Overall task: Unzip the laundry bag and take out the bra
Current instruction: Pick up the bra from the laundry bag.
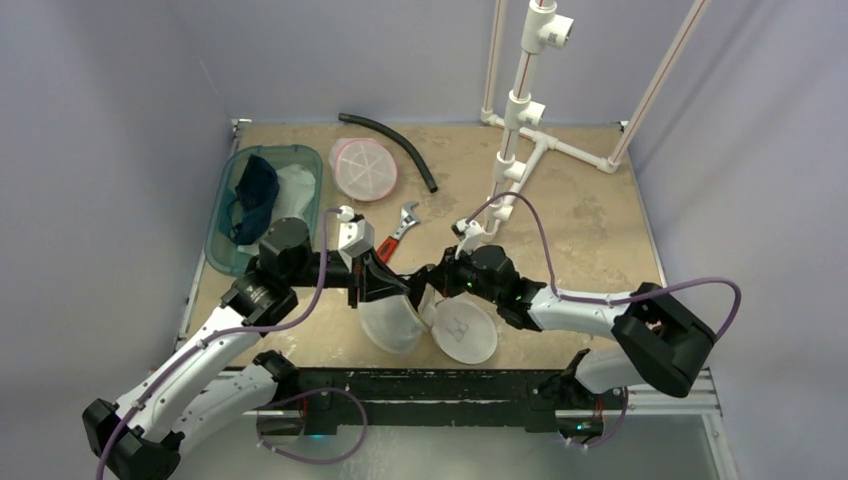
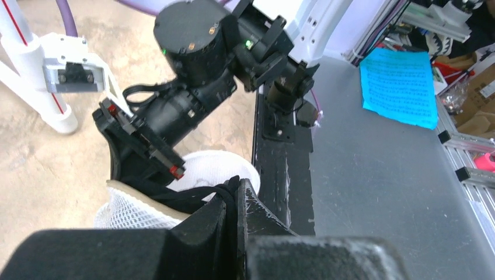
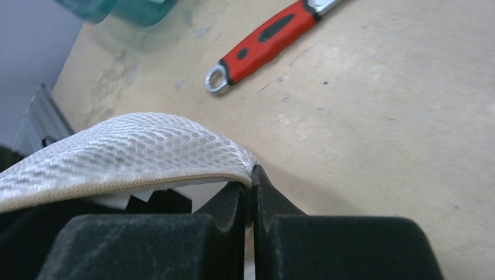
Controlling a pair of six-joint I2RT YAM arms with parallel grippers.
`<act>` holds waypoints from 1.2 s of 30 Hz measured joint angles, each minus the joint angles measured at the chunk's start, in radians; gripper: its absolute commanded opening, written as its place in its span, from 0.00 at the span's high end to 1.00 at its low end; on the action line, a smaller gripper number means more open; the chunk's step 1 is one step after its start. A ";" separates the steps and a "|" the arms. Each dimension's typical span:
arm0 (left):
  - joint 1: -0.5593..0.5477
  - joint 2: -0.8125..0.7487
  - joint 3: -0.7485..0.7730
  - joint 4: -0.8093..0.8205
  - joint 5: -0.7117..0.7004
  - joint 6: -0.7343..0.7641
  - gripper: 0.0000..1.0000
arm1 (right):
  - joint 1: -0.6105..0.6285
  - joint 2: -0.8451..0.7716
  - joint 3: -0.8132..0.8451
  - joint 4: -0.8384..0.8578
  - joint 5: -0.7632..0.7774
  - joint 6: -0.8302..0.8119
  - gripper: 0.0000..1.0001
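Bag and black fabric gripped; opening step in hand.
Right pincer [image 3: 252, 178] is clamped on the laundry bag [image 3: 146, 146] zip edge and left pincer [image 2: 237, 186] on black fabric [image 2: 175, 198]; pulling apart is called for.

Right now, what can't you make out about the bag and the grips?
- Zipper pull: right wrist view, right pincer shut on the laundry bag at its zipper edge; the pincer itself hides any pull.
- Bra: left wrist view, left pincer pinches black fabric; bra or not, the laundry bag and pincer hide the rest.
- Opening: top view, both pincers cover it; unzipped extent unclear.
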 measured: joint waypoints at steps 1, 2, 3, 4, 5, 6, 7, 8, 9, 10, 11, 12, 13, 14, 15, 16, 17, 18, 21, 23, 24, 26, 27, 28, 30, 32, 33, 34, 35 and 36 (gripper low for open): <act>0.000 -0.006 0.000 0.010 0.002 -0.008 1.00 | 0.000 0.000 0.003 -0.012 0.039 0.016 1.00; 0.000 -0.013 0.000 0.029 0.005 -0.019 1.00 | 0.000 -0.001 0.006 -0.024 0.072 0.031 1.00; 0.000 -0.018 0.000 0.052 0.009 -0.034 1.00 | 0.000 -0.001 0.008 -0.035 0.103 0.043 1.00; 0.000 -0.022 0.000 0.082 0.015 -0.055 1.00 | 0.000 -0.002 0.009 -0.045 0.123 0.053 1.00; 0.000 -0.024 0.000 0.117 0.023 -0.076 1.00 | 0.000 -0.001 0.011 -0.056 0.148 0.062 0.99; 0.000 -0.025 0.000 0.146 0.028 -0.091 1.00 | 0.000 -0.001 0.012 -0.061 0.163 0.069 0.98; 0.000 -0.025 -0.001 0.187 0.035 -0.123 1.00 | 0.000 -0.001 0.015 -0.068 0.180 0.077 0.97; 0.000 -0.024 -0.003 0.226 0.040 -0.151 1.00 | 0.000 -0.001 0.017 -0.069 0.187 0.079 0.96; 0.000 -0.024 -0.005 0.253 0.043 -0.169 1.00 | 0.000 -0.002 0.019 -0.071 0.192 0.084 0.94; 0.000 -0.024 -0.005 0.277 0.047 -0.190 1.00 | 0.000 -0.003 0.021 -0.074 0.197 0.087 0.90; 0.000 -0.024 -0.005 0.290 0.047 -0.195 1.00 | 0.000 -0.006 0.023 -0.080 0.206 0.090 0.85; 0.000 -0.024 -0.005 0.294 0.046 -0.197 1.00 | 0.000 -0.011 0.023 -0.087 0.210 0.093 0.76; 0.000 -0.024 -0.005 0.290 0.045 -0.194 1.00 | 0.000 -0.022 0.023 -0.097 0.214 0.094 0.66; 0.000 -0.024 -0.004 0.280 0.042 -0.188 1.00 | 0.000 -0.032 0.023 -0.107 0.219 0.098 0.58; 0.000 -0.024 -0.003 0.267 0.036 -0.180 1.00 | 0.000 -0.048 0.023 -0.122 0.225 0.097 0.52; 0.000 -0.024 -0.002 0.251 0.026 -0.168 1.00 | 0.000 -0.067 0.023 -0.140 0.236 0.095 0.47; 0.000 -0.024 0.001 0.238 0.014 -0.160 1.00 | 0.000 -0.091 0.023 -0.160 0.242 0.093 0.45; 0.000 -0.025 0.006 0.225 -0.001 -0.153 1.00 | 0.000 -0.119 0.023 -0.179 0.249 0.091 0.42; 0.000 -0.038 0.025 0.195 -0.061 -0.129 1.00 | 0.000 -0.204 0.023 -0.230 0.269 0.080 0.37; 0.000 -0.053 0.038 0.185 -0.097 -0.114 1.00 | 0.000 -0.270 0.024 -0.271 0.282 0.068 0.35; 0.000 -0.061 0.046 0.179 -0.115 -0.104 1.00 | 0.000 -0.302 0.024 -0.294 0.290 0.060 0.35; 0.000 -0.072 0.061 0.167 -0.137 -0.091 1.00 | 0.000 -0.359 0.029 -0.343 0.299 0.041 0.33; 0.000 -0.074 0.071 0.160 -0.145 -0.079 1.00 | 0.000 -0.392 0.035 -0.370 0.309 0.029 0.32; 0.000 -0.074 0.082 0.152 -0.150 -0.071 1.00 | 0.000 -0.417 0.039 -0.389 0.314 0.021 0.31; 0.000 -0.070 0.101 0.130 -0.151 -0.048 1.00 | 0.000 -0.478 0.043 -0.419 0.320 -0.004 0.27; 0.000 -0.063 0.116 0.100 -0.143 -0.021 1.00 | 0.000 -0.543 0.043 -0.441 0.323 -0.029 0.26; 0.000 -0.057 0.124 0.080 -0.138 -0.001 1.00 | 0.000 -0.580 0.043 -0.449 0.322 -0.043 0.25; 0.000 -0.050 0.130 0.060 -0.134 0.020 1.00 | 0.000 -0.617 0.043 -0.452 0.323 -0.053 0.25; 0.000 -0.042 0.135 0.038 -0.130 0.041 1.00 | 0.000 -0.656 0.042 -0.450 0.321 -0.064 0.24; 0.000 -0.035 0.136 0.021 -0.129 0.059 1.00 | 0.000 -0.681 0.042 -0.447 0.320 -0.068 0.24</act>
